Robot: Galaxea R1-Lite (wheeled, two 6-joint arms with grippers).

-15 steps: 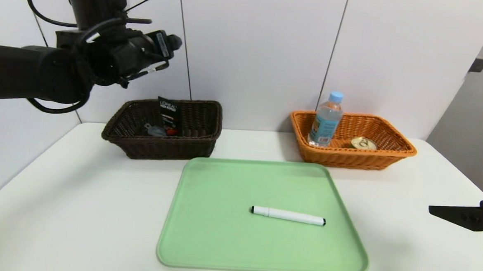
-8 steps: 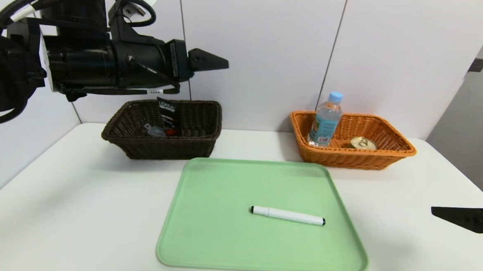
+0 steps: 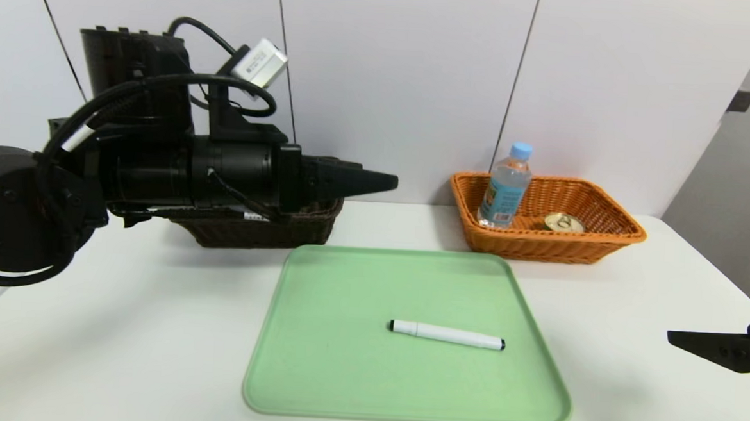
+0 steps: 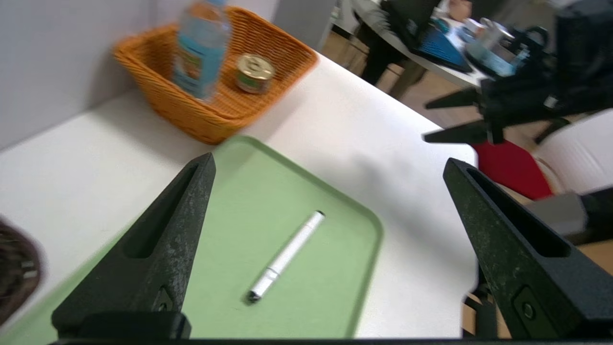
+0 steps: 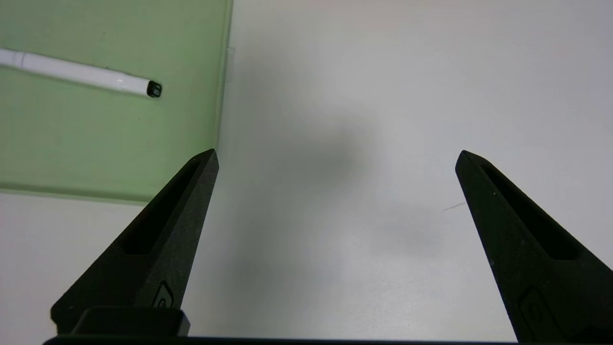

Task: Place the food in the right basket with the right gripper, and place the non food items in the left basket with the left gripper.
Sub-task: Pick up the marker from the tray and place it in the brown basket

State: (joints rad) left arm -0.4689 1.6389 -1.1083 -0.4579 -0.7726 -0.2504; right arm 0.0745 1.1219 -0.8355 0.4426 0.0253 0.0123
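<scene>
1. White marker with black ends [image 3: 449, 335] is lying flat on the green tray [image 3: 406, 420], slightly aslant; nothing is touching it.
2. Left gripper [image 4: 330, 158] is hanging in the air beyond the tray's left far corner, jaws spread wide, nothing between them.
3. Change: over the last second I am seeing the left arm swing across and turn, staying about level, now covering most of the dark brown wicker basket [image 3: 265, 232]. The marker is staying put. I am reading this as the start of an approach; being non-food, it is calling for the left gripper and that basket.
4. Right gripper [image 5: 337, 151] is waiting off the tray's right side, spread and holding nothing.
5. Orange wicker basket [image 3: 540, 248] is holding a blue-capped bottle [image 3: 504, 195], leaning, and a pull-tab can [image 3: 565, 222]; I am judging the food side done.
6. I am minding the marker's roundness: a crooked pinch could be rolling it.
</scene>
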